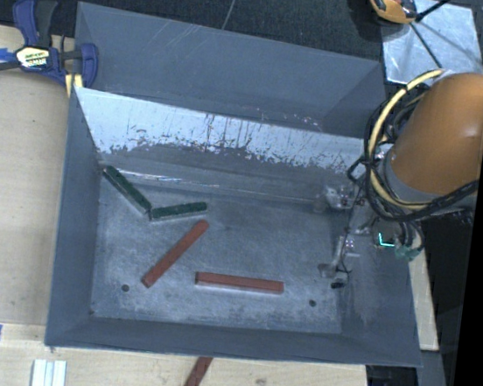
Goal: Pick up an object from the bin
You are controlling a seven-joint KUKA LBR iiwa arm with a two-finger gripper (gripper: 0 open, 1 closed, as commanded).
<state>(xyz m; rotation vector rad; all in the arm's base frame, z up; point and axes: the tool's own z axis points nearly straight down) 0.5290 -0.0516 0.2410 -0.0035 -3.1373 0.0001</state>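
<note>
The arm was at the start of its job. The gripper (336, 275) hung low near the right wall of the bin (74, 254), just over the bare floor. It held nothing. I could not tell if it was spread apart or pressed together, because it looked too thin and dark there.

There were four sticks in the bin. Two were green and two were red-brown.

The first green stick (127, 190) lay slanted near the back left corner of the floor. The second green stick (177, 212) lay just beside it, and their ends met in a bent shape. The slanted red-brown stick (174, 252) lay in the middle, with its top end near the second green stick. The flat red-brown stick (239, 282) lay well clear of the front edge of the floor, on its own.

The flat red-brown stick was the one nearest the gripper, but they were apart and not touching.

I think the next move needed the gripper to slide left, away from the right wall, and stop over one stick. It would have to turn so it could pinch the stick across its thin side, then go down to the floor.
</note>
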